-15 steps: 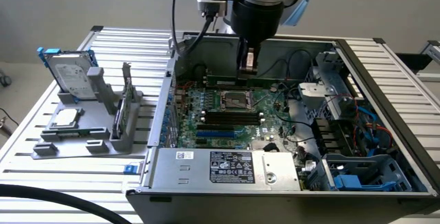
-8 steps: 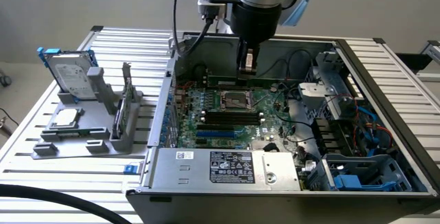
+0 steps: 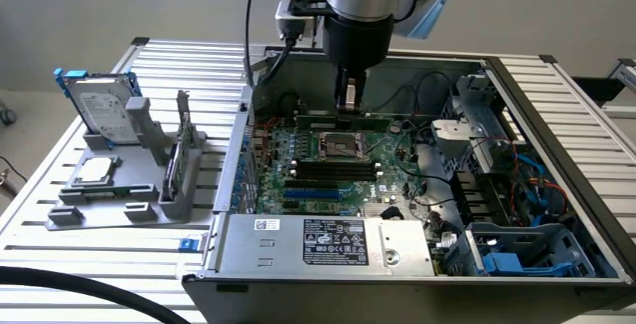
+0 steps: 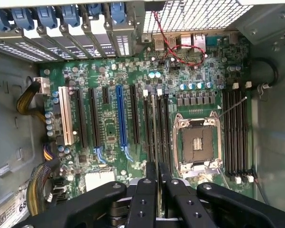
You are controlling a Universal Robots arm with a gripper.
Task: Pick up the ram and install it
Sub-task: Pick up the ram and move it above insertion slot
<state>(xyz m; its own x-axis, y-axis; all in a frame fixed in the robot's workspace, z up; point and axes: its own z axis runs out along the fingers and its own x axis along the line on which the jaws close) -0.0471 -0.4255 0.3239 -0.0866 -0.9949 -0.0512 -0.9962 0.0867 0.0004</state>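
The ram point(image 3: 343, 121) is a thin green stick held level above the memory slots just in front of the CPU socket point(image 3: 343, 145), inside the open computer case. My gripper point(image 3: 348, 109) comes straight down onto its middle, fingers shut on it. In the wrist view the black fingers point(image 4: 143, 199) are pressed close together. The ram point(image 4: 156, 137) shows edge-on as a thin line running from them along a slot beside the socket point(image 4: 198, 145). The stick is not seated in the slot but above it.
Black memory slots point(image 3: 338, 169) on the socket's other side are bare. The silver power supply point(image 3: 328, 243) fills the case's front. A grey holder point(image 3: 119, 197) at the exterior view's left carries a hard drive point(image 3: 104, 112) and an upright card point(image 3: 179, 153). Cables and drive cages point(image 3: 497, 190) crowd the case's right.
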